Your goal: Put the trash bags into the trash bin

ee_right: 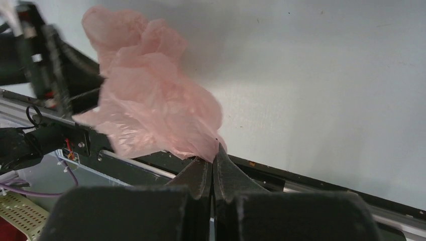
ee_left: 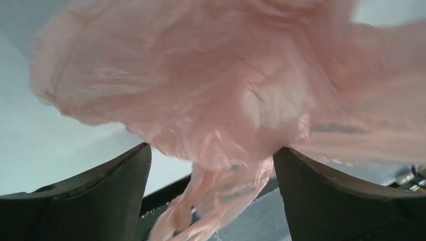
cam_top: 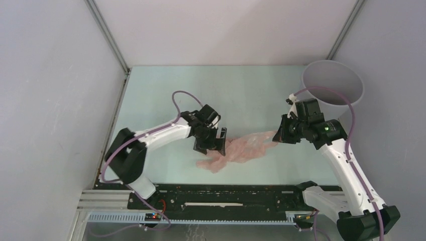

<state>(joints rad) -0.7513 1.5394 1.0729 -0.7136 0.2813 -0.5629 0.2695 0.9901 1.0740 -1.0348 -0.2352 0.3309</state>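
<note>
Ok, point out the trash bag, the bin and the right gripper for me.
trash bag [cam_top: 241, 149]: top view, crumpled middle.
trash bin [cam_top: 336, 75]: top view, inner wall.
right gripper [ee_right: 213, 163]: right wrist view, between pinched fingertips.

Pale green bench [cam_top: 166, 85] is seen enclosed by plain grey walls [cam_top: 50, 75] | metal corner posts [cam_top: 108, 35] are fixed at the back | a black rail [cam_top: 226, 193] is mounted along the near edge.
</note>
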